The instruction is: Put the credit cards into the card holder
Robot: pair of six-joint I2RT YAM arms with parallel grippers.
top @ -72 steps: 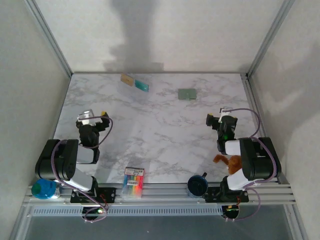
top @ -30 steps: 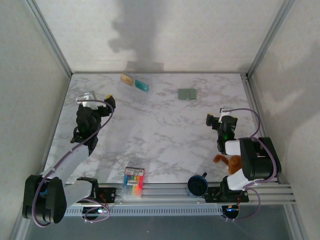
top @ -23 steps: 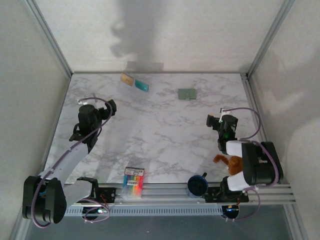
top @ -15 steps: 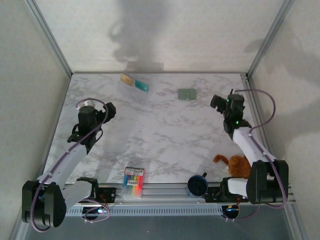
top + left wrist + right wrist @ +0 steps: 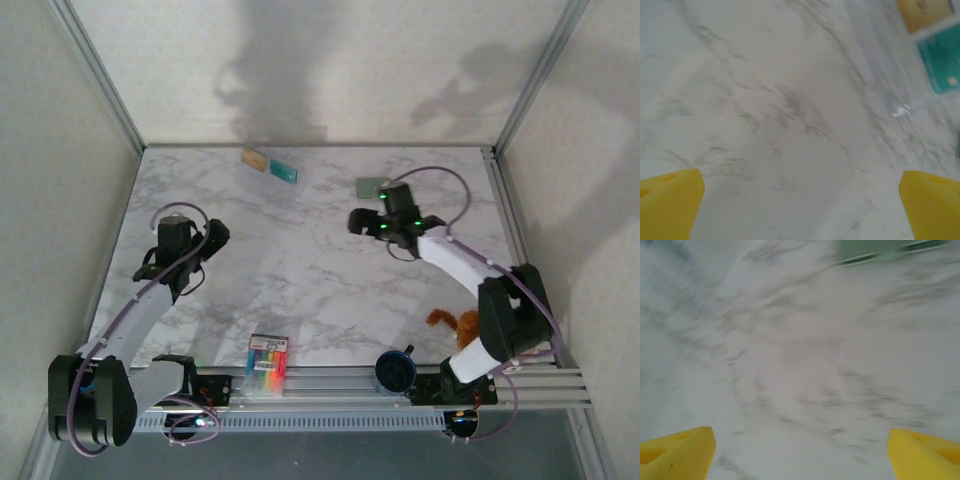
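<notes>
Closing in on a first pickup is judged to be the step in hand. On the left, the left hand (image 5: 800, 205) is held wide over the bare tabletop (image 5: 300, 270), with nothing between its yellow fingers (image 5: 670, 200). Ahead of it, near the far edge, 2 cards are seen standing up in a clear stand: the tan-gold card (image 5: 254, 158) and, just beside it, the teal-blue card (image 5: 285, 171). Such thin cards need a careful pinch, so 1 finger is best set on each side of a card before the jaws are closed. Further right, the card holder (image 5: 370, 186) lies flat and appears folded shut. The right hand (image 5: 800, 452) is likewise spread wide and empty near it. The holder should be opened and steadied before any card is brought.
</notes>
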